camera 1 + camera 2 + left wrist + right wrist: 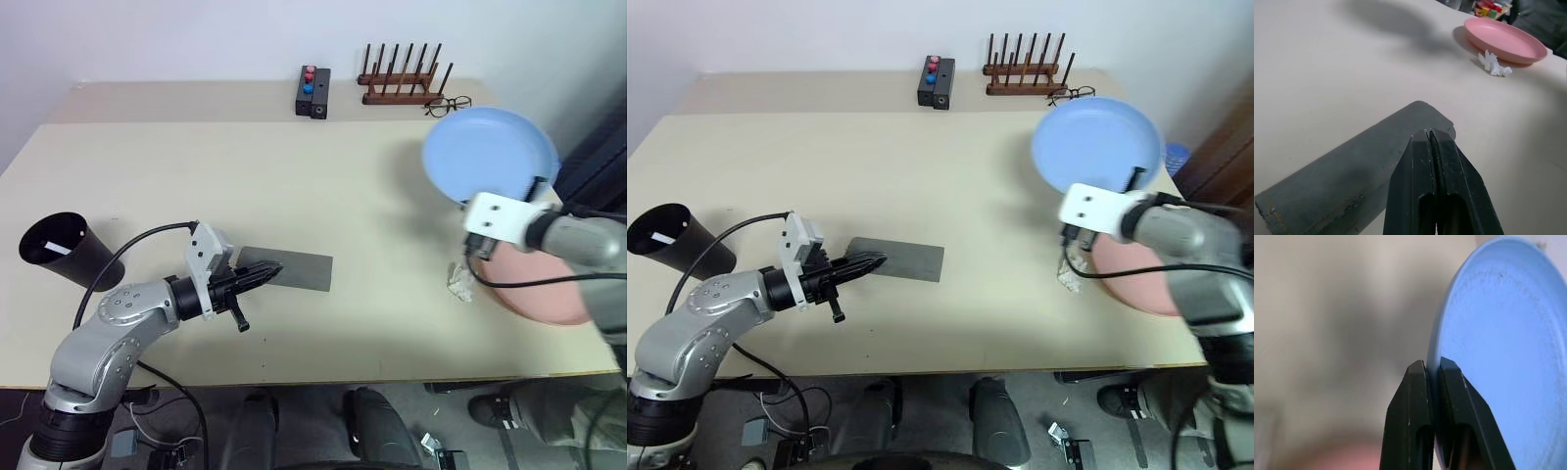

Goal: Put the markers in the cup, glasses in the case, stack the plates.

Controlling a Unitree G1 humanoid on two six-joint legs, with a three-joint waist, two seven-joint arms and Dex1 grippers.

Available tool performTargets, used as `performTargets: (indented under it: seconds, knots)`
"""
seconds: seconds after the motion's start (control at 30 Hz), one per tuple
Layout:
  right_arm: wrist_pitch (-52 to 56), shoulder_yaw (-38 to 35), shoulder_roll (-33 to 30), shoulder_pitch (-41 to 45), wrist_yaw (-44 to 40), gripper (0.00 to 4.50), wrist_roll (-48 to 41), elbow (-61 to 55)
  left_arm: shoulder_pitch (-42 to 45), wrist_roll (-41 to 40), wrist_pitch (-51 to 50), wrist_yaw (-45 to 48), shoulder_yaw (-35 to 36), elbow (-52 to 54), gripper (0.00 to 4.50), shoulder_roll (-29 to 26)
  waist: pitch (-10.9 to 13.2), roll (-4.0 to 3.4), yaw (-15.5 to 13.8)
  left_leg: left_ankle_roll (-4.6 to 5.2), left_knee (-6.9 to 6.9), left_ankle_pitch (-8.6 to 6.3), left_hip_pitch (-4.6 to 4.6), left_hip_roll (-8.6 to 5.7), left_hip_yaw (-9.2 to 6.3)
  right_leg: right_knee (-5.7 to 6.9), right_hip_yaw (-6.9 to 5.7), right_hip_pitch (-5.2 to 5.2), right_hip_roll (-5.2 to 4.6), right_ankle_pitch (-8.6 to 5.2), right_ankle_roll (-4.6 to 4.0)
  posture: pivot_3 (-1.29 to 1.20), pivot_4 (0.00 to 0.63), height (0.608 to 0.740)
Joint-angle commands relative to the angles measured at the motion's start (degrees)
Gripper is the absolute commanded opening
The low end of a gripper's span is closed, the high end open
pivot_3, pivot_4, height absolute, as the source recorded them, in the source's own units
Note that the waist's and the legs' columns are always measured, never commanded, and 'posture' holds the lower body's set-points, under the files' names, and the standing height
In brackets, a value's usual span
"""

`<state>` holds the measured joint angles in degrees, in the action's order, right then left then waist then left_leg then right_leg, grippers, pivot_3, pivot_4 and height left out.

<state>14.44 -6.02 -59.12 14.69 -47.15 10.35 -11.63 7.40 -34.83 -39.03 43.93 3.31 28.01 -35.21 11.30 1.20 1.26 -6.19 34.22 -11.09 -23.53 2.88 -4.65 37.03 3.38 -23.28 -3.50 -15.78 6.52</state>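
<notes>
Tool on my right arm [1431,369] is clamped on the rim of the light blue plate [490,155], holding it tilted up on edge in the air. The salmon pink plate [549,294] lies flat on the table [245,176] below it and slightly toward me, so I judge the stacking move is mostly a lowering and levelling. My right arm is plainly the nearer one. A small crumpled white scrap [460,281] sits just beside the pink plate's edge.

My left tool [1429,134] is closed on nothing, its tips over one end of the grey case [294,269], which lies shut with its long axis across the table. The black cup [64,250] stands upright near the table's left edge.

The head view shows wire spectacles [448,104], a wooden rack [402,78] and a black box [313,91] at the far side. The right wrist view shows the pinch on the rim.
</notes>
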Motion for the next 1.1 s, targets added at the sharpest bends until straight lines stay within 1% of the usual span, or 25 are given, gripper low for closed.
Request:
performTargets:
  seconds: [0.03, 0.13, 0.2, 0.3, 0.4, 0.43, 0.5, 0.53, 0.57, 0.6, 0.67, 0.73, 0.83, 1.0, 1.1]
  knots:
    - [3.50, -12.60, -2.45, -8.00, -6.64, 0.11, -6.32, -5.26, 2.17, 0.90, 2.74, 2.10, -1.78, -1.60, 0.00, 0.17, 0.00, 0.00, -0.15, 0.00, 0.01, 0.00, 0.04, 0.01, 0.01, 0.01, 0.01, 0.02, 0.01, 0.00, -0.01, 0.00, 0.150, 0.740]
    - [5.01, -20.43, -2.97, -17.76, -12.16, 0.11, -8.79, -8.26, 4.28, 1.53, 3.85, 3.15, -3.14, -4.00, 0.00, 0.56, -0.01, -0.01, -0.30, 0.00, 0.06, 0.00, 0.04, 0.00, 0.01, 0.01, 0.01, 0.06, 0.00, 0.00, -0.01, 0.00, 0.150, 0.740]
    - [5.65, -23.51, -2.81, -22.97, -14.45, 0.11, -9.41, -10.15, 5.02, 1.72, 4.28, 3.62, -3.69, -4.91, 0.00, 0.72, -0.02, 0.00, -0.24, 0.00, 0.08, 0.00, 0.04, 0.00, 0.04, 0.01, 0.01, 0.08, -0.02, 0.00, -0.01, 0.00, 0.150, 0.740]
    - [4.79, -25.06, -2.47, -27.58, -14.28, 0.11, -8.16, -9.89, 5.67, 2.05, 4.59, 4.04, -4.58, -5.58, 0.00, 0.99, -0.03, -0.02, 0.11, 0.00, 0.10, 0.00, 0.06, 0.00, 0.07, 0.01, 0.03, 0.08, -0.02, 0.00, 0.00, 0.00, 0.150, 0.740]
    - [4.00, -23.88, -2.07, -30.00, -12.70, 0.11, -6.58, -8.24, 5.95, 2.31, 4.89, 4.39, -5.06, -6.10, 0.00, 1.04, -0.03, -0.02, 0.02, 0.00, 0.12, 0.00, 0.07, 0.00, 0.07, 0.01, 0.03, 0.08, -0.02, 0.01, -0.01, 0.00, 0.150, 0.740]
    - [4.13, -23.37, -1.91, -29.91, -12.21, 0.37, -6.61, -8.02, 6.11, 2.39, 4.92, 4.44, -5.10, -6.24, 0.00, 1.07, -0.03, -0.02, 0.00, 0.00, 0.13, 0.00, 0.07, 0.00, 0.08, 0.01, 0.03, 0.08, -0.03, 0.01, -0.01, 0.00, 0.150, 0.740]
    - [4.37, -22.69, -1.56, -29.23, -11.44, 1.05, -7.09, -8.10, 6.32, 2.40, 4.86, 4.51, -5.01, -6.41, 0.00, 1.08, -0.03, -0.02, -0.06, 0.00, 0.15, 0.00, 0.06, 0.00, 0.08, 0.01, 0.04, 0.08, -0.03, 0.01, -0.01, 0.00, 0.150, 0.740]
    - [4.79, -22.51, -1.32, -28.56, -10.99, 1.46, -7.57, -8.48, 6.32, 2.41, 4.83, 4.52, -4.86, -6.38, 0.00, 1.04, -0.02, -0.02, -0.11, 0.00, 0.15, 0.00, 0.06, 0.00, 0.08, 0.01, 0.04, 0.09, -0.03, 0.01, -0.02, 0.00, 0.150, 0.740]
    - [4.69, -22.36, -1.16, -27.87, -10.41, 2.01, -7.80, -8.69, 6.25, 2.43, 4.80, 4.50, -4.67, -6.34, 0.00, 0.98, -0.03, -0.02, -0.11, 0.00, 0.15, 0.00, 0.06, 0.00, 0.08, 0.01, 0.03, 0.09, -0.03, 0.01, -0.02, 0.00, 0.150, 0.740]
    - [4.26, -22.22, -1.08, -27.22, -9.94, 2.44, -7.97, -8.86, 6.05, 2.49, 4.81, 4.49, -4.41, -6.29, 0.00, 0.84, -0.03, -0.02, -0.10, 0.00, 0.16, 0.00, 0.06, 0.00, 0.08, 0.01, 0.04, 0.09, -0.03, 0.01, -0.01, 0.00, 0.150, 0.740]
    - [4.41, -21.93, -1.04, -26.02, -10.11, 2.44, -9.06, -9.04, 5.85, 2.69, 4.74, 4.28, -4.20, -6.30, 0.00, 0.75, -0.03, -0.02, -0.12, 0.00, 0.15, 0.00, 0.06, 0.00, 0.08, 0.01, 0.04, 0.09, -0.03, 0.01, -0.02, 0.00, 0.150, 0.740]
    - [6.47, -21.37, -0.27, -24.32, -10.84, 2.44, -12.18, -10.62, 5.54, 2.99, 4.82, 4.30, -4.12, -6.21, 0.00, 0.51, -0.03, -0.02, -0.11, -0.01, 0.15, 0.00, 0.06, 0.00, 0.08, 0.01, 0.04, 0.09, -0.03, 0.01, -0.01, 0.00, 0.150, 0.740]
    - [9.19, -18.71, 1.49, -22.07, -10.56, 2.44, -15.66, -13.39, 5.58, 3.48, 4.69, 4.11, -4.09, -6.25, 0.00, 0.40, -0.03, -0.02, -0.12, 0.00, 0.15, 0.00, 0.06, 0.00, 0.07, 0.02, 0.03, 0.10, -0.02, 0.01, -0.02, 0.00, 0.150, 0.740]
    - [9.64, -8.49, 4.99, -18.94, -5.27, 2.44, -12.46, -12.76, 5.63, 3.06, 4.58, 3.26, -3.37, -5.64, 0.00, 0.94, -0.02, 0.00, -0.20, 0.00, 0.16, 0.00, 0.05, -0.01, 0.07, -0.01, 0.03, 0.11, -0.03, 0.01, -0.02, 0.00, 0.150, 0.740]
    - [9.12, -5.88, 5.98, -18.26, -3.72, 2.44, -11.62, -11.25, 5.51, 2.89, 4.54, 2.81, -3.26, -5.38, 0.00, 1.02, -0.03, 0.00, -0.29, -0.01, 0.17, 0.00, 0.05, -0.01, 0.07, -0.01, 0.03, 0.11, -0.04, 0.01, -0.02, 0.00, 0.150, 0.740]
